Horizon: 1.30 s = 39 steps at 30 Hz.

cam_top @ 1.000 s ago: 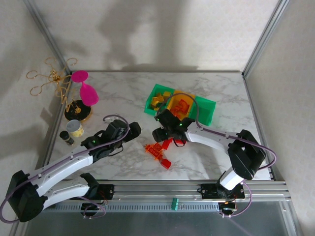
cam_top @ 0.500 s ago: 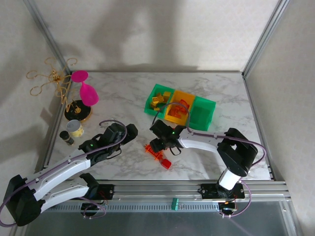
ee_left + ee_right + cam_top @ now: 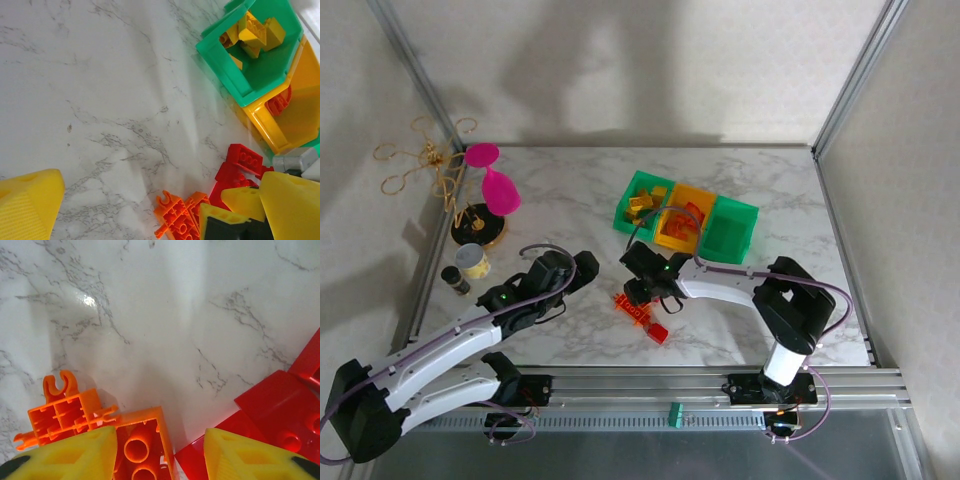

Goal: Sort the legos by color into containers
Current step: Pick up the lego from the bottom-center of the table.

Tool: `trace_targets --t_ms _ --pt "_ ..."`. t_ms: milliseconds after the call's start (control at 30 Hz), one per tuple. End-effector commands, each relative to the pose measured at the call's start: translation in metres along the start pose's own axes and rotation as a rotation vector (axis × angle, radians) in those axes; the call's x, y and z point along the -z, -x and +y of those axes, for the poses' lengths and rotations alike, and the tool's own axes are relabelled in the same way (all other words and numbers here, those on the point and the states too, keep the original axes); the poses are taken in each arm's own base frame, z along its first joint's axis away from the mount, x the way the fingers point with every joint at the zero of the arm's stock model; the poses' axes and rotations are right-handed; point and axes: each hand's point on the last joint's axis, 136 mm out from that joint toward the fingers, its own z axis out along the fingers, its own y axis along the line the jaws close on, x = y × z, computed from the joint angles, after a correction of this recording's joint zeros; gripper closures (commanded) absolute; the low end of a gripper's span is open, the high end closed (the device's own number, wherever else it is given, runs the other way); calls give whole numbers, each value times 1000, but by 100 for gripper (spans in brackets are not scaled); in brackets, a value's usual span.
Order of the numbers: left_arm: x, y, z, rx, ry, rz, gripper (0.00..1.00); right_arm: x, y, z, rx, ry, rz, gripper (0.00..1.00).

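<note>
While the right gripper (image 3: 160,456) sits low on the loose legos (image 3: 642,310) just in front of the containers (image 3: 738,238), the step reads as picking one orange brick (image 3: 143,445). Fingers straddle it, apart, not clamped. Brick lies hollow side up; long axis seemingly crosses the closing line. Next: pinch the short sides, avoid the red brick (image 3: 280,405) alongside. Left gripper (image 3: 162,206) nearby, wide, empty.

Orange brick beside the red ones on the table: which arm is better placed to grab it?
Right. The right gripper straddles the orange brick, low over the table; the left gripper hangs open, off to the side.
</note>
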Motion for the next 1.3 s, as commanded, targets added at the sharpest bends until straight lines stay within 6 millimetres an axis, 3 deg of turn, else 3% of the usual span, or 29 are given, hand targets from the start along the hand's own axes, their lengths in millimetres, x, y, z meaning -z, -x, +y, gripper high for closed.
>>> trace_targets --t_ms 0,233,500,1100,1267 --pt "2 2 10 18 35 -24 0 -1 7 2 -8 -16 -13 55" --pt "4 2 11 23 35 -25 0 9 11 0 -7 -41 -22 63" --pt "2 1 6 22 25 -17 0 1 9 -5 23 -79 -2 75" --pt "0 -1 7 20 32 -7 0 -13 -10 -3 38 -55 57 84" --pt "1 0 7 20 33 -8 0 -9 -17 8 54 19 73 85"
